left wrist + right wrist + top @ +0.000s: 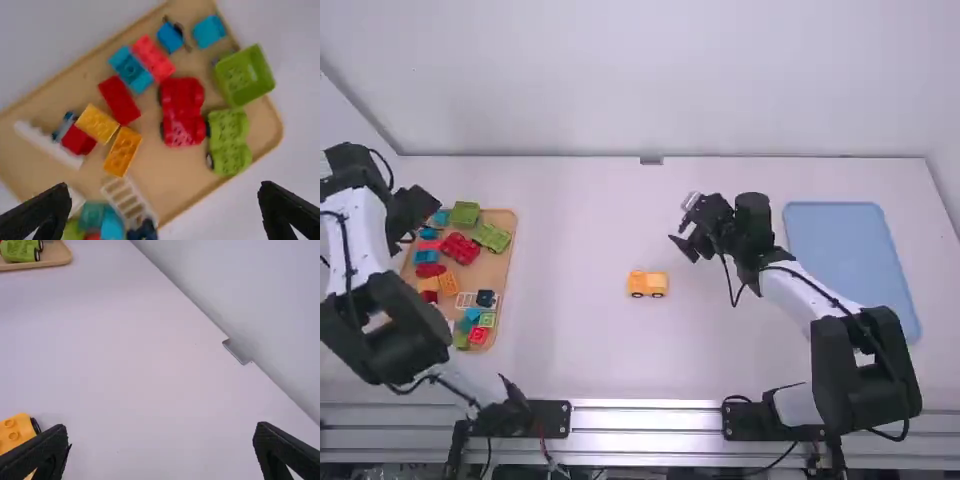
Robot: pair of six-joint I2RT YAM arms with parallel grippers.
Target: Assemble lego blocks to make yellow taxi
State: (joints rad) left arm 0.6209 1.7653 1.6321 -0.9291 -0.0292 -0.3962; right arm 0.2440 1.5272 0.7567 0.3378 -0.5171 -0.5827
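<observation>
White table [570, 345], yellow car [648, 283], long axis left-right, front unclear, both jaws wide, empty

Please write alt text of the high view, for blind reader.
A yellow toy-brick vehicle stands on a white table between two black-and-white robot arms. The left arm is over a tan tray of colourful bricks; the right arm beside a rectangular blue tray.

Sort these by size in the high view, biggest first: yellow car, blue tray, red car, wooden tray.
1. Blue tray
2. Wooden tray
3. Yellow car and red car: too alike to rank
</observation>
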